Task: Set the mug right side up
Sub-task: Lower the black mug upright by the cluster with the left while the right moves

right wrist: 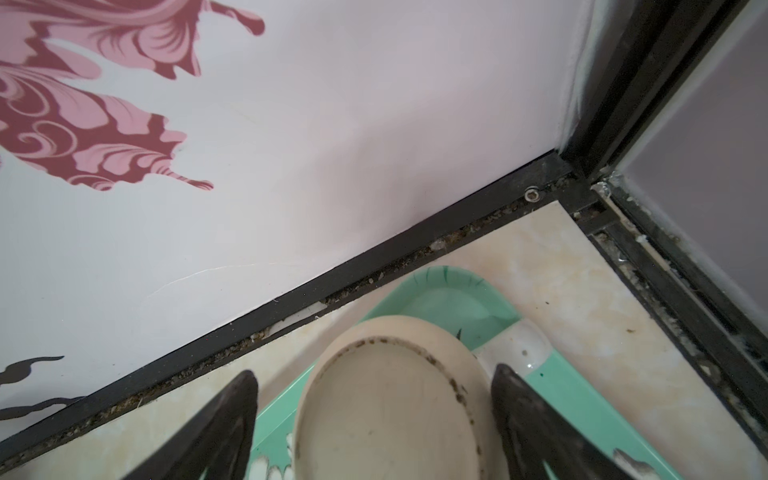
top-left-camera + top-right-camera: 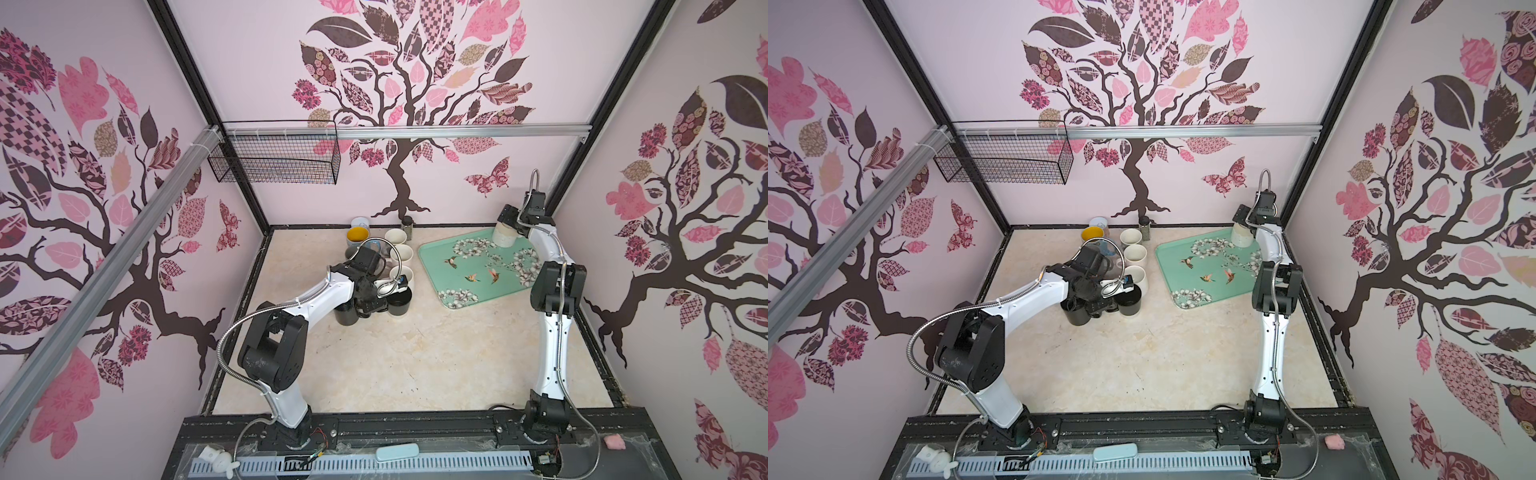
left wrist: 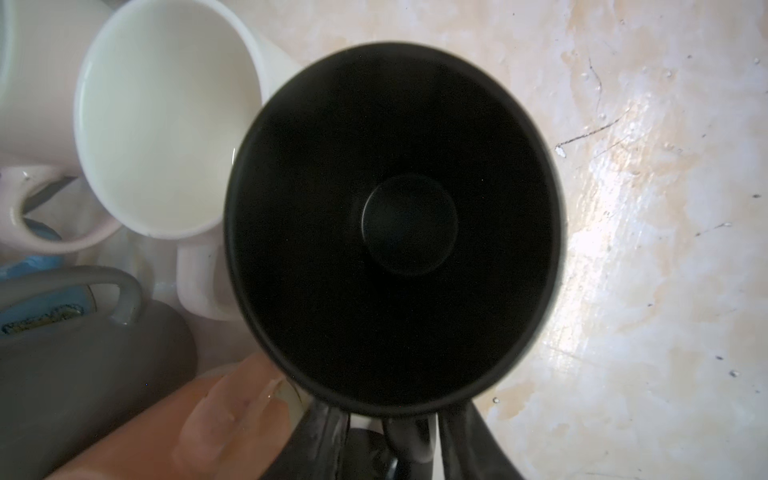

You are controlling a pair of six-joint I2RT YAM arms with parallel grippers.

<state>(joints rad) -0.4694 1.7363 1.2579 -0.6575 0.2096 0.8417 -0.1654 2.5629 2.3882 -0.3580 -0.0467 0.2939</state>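
Directly beneath the right hand (image 1: 374, 370), between its two widely spread fingers (image 1: 224, 415), the mug (image 1: 386, 415) stands bottom up on a green tray (image 1: 449, 291), near the tray corner that lies just ahead of the hand. Neither finger touches it yet. Its pale, rough foot ring faces the wrist camera, and its handle (image 1: 525, 345) pokes out just past the tip of one finger.

The mug looks like glazed pottery, so it is probably stiff, fairly heavy for its size, smooth on the sides and likely to chip if dropped on the tray. It fills most of the gap between the fingers, which leaves little spare room. The soundest hold seems to be across the round body, well down from the foot ring, with the handle left outside the fingers so it cannot wedge or twist the grip. A firm squeeze would be needed before any turn, since the glaze may slip.

Away from all this, the left hand (image 3: 397, 419) sits over an upright black mug (image 3: 395, 224) on the worktop (image 3: 644, 208), its fingers either side of that mug's handle. Whether they grip it cannot be told.
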